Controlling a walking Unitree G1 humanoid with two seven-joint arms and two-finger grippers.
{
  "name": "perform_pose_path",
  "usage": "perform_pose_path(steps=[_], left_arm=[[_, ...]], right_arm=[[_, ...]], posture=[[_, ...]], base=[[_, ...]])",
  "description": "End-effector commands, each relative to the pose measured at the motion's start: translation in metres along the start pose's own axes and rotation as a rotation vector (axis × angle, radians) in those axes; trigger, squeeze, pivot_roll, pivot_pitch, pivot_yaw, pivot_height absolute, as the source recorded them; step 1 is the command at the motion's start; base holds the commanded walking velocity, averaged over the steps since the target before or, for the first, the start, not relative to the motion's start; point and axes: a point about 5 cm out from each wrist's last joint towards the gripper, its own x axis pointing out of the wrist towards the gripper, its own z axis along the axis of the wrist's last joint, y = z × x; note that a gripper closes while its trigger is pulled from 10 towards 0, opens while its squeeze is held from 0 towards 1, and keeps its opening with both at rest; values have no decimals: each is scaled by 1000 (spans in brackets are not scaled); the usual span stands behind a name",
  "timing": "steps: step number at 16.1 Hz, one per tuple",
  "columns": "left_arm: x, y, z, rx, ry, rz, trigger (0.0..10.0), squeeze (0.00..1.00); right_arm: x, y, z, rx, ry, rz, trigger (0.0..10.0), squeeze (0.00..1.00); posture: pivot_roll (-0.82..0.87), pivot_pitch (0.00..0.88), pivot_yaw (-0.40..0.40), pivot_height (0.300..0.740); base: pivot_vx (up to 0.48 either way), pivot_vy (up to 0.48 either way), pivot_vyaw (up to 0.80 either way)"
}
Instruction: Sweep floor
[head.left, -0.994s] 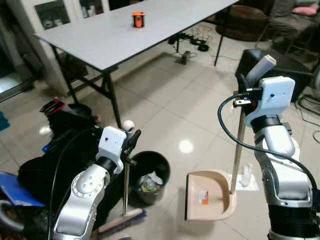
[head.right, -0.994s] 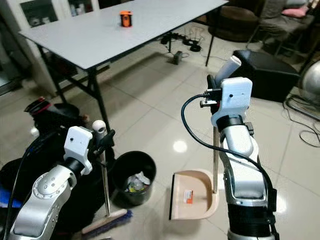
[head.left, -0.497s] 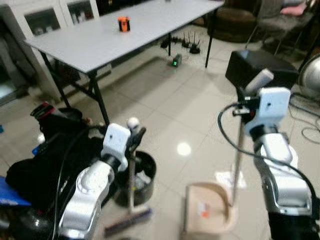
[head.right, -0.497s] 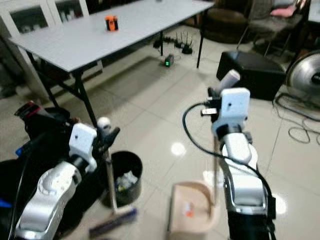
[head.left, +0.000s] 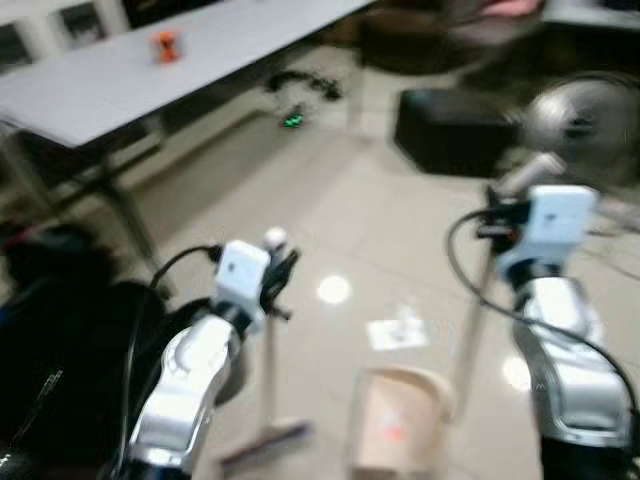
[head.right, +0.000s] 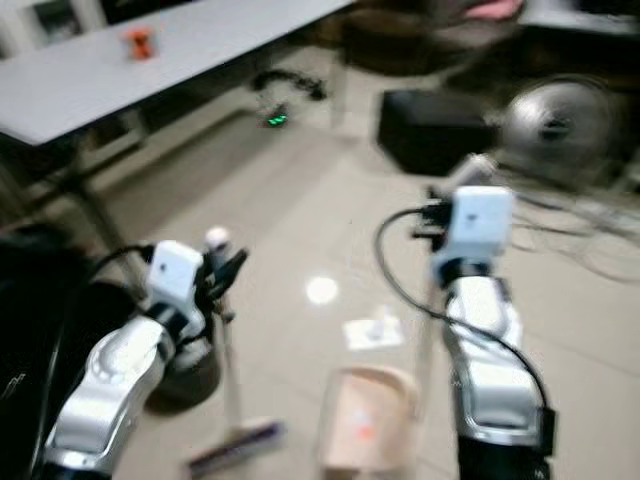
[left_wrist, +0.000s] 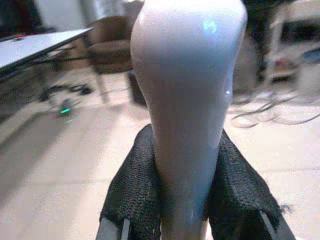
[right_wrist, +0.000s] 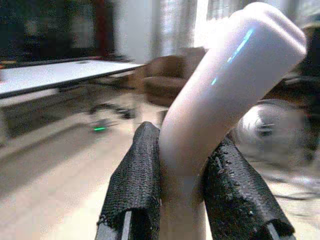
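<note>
Glossy beige tiled floor (head.left: 330, 200) — long grey table (head.left: 120, 80), dark armchair (head.left: 410, 30), fan (head.left: 580, 120) behind.

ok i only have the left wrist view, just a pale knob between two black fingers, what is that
Observer: It's the top of the broom handle; the left pincer is shut on it.
Operator: where's the brush end
Observer: On the tiled floor by the robot's left side, beside the beige dustpan.
Operator: is the right arm doing anything
Observer: The right pincer grips the dustpan's upright handle.
</note>
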Motion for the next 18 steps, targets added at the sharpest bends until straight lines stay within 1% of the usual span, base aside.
perform_pose_path(steps=[1,2,4,5,6,7,11,13,18], left_arm=[[-2,8,5,32,-15,28,10000,0],[-3,8,5,33,-14,28,10000,0],[-3,8,6,32,-16,28,10000,0],[-3,10,8,41,-28,48,10000,0],[-1,18,11,5,-24,105,10000,0],[-1,19,11,-9,-17,112,10000,0],[-2,27,13,0,-9,117,10000,0],[0,27,15,-2,-15,125,10000,0],[-1,28,16,-12,-15,136,10000,0]], right_arm=[[-2,11,9,33,-28,29,10000,0],[-2,11,10,33,-28,31,10000,0],[-2,13,14,28,-31,41,10000,0],[-2,12,14,29,-31,38,10000,0],[-4,10,15,36,-21,25,10000,0],[-4,10,15,38,-19,23,10000,0],[-8,10,13,9,10,12,10000,0],[-8,10,14,9,20,31,10000,0],[-8,9,15,9,25,24,10000,0]], posture=[[-68,0,22,740],[-67,0,20,740],[-67,0,19,740],[-62,0,16,740],[-55,0,16,740],[-55,0,16,740],[-50,0,26,740],[-51,3,21,740],[-46,10,20,740]], base=[[0,-405,0],[0,-405,-800],[0,-405,0],[0,-386,0],[0,0,0],[0,0,0],[0,404,0],[0,405,0],[0,354,0]])
